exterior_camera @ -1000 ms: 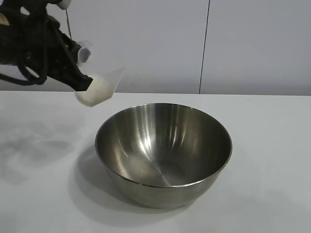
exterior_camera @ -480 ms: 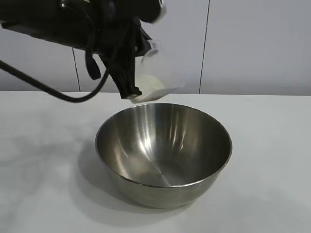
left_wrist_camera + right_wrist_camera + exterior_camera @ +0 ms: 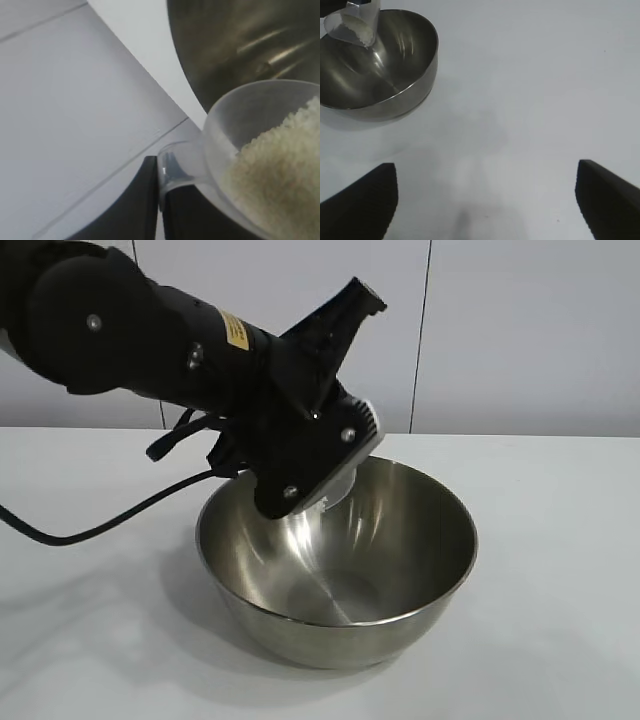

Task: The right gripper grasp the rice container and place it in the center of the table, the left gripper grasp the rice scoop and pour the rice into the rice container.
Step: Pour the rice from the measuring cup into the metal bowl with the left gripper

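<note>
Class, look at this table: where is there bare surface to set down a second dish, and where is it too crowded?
Bare table lies to the right of the rice container, and in front of it up to the near edge. The right gripper hangs open over more bare surface. Crowded: the bowl's back-left rim, where the left gripper tilts the rice scoop of rice over it.

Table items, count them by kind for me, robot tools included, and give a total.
Steel bowl: 1
Plastic scoop with rice: 1
Robot tools: 2, the left tool shut on the scoop's handle, the right tool open
Total: 4
</note>
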Available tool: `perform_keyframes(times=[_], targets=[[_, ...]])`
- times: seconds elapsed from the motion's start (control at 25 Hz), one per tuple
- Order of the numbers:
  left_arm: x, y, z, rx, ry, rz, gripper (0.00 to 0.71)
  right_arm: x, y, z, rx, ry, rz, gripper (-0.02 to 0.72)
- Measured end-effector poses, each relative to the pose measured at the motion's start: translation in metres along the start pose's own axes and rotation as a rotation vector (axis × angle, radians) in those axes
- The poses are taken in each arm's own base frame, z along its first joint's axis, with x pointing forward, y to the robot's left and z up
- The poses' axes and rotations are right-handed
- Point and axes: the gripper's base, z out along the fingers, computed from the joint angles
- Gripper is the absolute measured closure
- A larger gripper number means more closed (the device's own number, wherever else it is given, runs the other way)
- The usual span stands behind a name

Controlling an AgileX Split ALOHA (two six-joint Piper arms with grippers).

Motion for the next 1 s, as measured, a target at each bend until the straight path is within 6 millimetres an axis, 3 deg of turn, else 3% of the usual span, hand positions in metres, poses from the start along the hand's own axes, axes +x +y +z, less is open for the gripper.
perform_keyframes(times=[0.4, 1.0], targets=[[-0.001, 0.015, -0.001, -0.161, 0.009, 0.232, 0.704, 0.0, 0.0, 0.0, 0.0, 0.0, 0.0, 0.042], [0.002, 0.026, -0.004, -0.281, 0.059, 0.252, 0.704, 0.0, 0.0, 0.0, 0.0, 0.0, 0.0, 0.042]])
